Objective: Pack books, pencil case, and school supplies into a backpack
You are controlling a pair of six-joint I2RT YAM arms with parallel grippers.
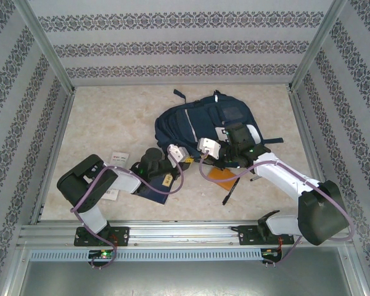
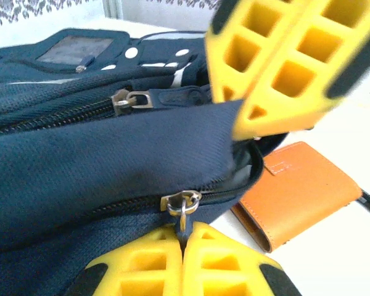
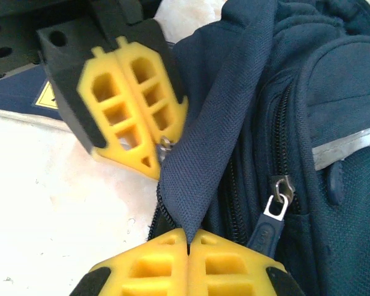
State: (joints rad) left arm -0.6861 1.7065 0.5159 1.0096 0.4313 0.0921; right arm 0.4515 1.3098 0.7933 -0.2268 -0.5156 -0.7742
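Near left on the desk (image 1: 111, 117), the thin navy-blue booklet (image 1: 153, 190) lies beneath the left arm. The left hand (image 2: 184, 233) is clamped on a small metal zip pull (image 2: 181, 202) of the large navy-blue fabric backpack (image 1: 197, 120), which lies mid-desk. Just right of it, the right hand (image 3: 188, 237) pinches the fabric flap (image 3: 197, 179) beside that zip. The cloth looks soft and limp, so it is best held taut at pull and edge.

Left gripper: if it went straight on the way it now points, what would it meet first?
The backpack, most likely: the left gripper pinches its zipper pull, with navy fabric directly ahead.
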